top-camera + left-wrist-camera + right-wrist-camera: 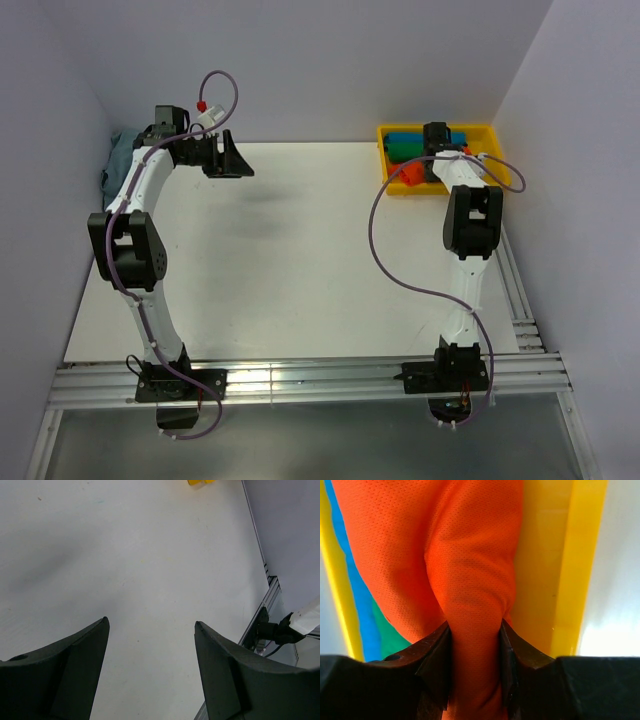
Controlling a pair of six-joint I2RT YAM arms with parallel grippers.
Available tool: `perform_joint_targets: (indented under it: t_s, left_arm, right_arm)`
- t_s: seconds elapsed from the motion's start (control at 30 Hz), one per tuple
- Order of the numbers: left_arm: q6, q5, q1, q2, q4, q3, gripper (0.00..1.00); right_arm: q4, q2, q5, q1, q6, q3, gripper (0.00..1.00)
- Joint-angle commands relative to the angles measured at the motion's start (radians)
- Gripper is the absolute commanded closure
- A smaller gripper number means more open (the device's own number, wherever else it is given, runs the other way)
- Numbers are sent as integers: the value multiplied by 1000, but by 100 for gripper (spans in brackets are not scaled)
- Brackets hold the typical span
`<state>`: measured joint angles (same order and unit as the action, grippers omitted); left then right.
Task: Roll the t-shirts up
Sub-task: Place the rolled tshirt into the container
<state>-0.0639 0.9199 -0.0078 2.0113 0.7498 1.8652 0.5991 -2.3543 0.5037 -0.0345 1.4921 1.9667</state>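
While your right gripper (476, 630) clamps the orange-red t-shirt (465, 565) in the far-right yellow tray (580, 570), your left gripper (151, 622) hangs released at far left.

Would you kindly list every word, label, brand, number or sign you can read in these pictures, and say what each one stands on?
None: no view shows any readable text.
The yellow plastic tray, the orange-red cloth t-shirt and the white table all look plain, with no print or label visible.
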Motion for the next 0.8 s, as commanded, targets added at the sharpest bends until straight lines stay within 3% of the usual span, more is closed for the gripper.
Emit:
perform_joint_targets:
  t_s: [0.0, 0.4, 0.6, 0.77]
  left_arm:
    - [19, 40, 5, 0, 3, 49, 26]
    - [21, 43, 5, 1, 14, 63, 26]
    - [21, 45, 5, 0, 20, 74, 26]
    - [27, 43, 5, -6, 29, 75, 26]
  right_arm:
    - [21, 15, 22, 18, 74, -61, 100]
    - [-47, 38, 15, 30, 143, -131, 99]
    - [-68, 61, -22, 30, 125, -129, 76]
    - [8, 41, -51, 30, 120, -29, 51]
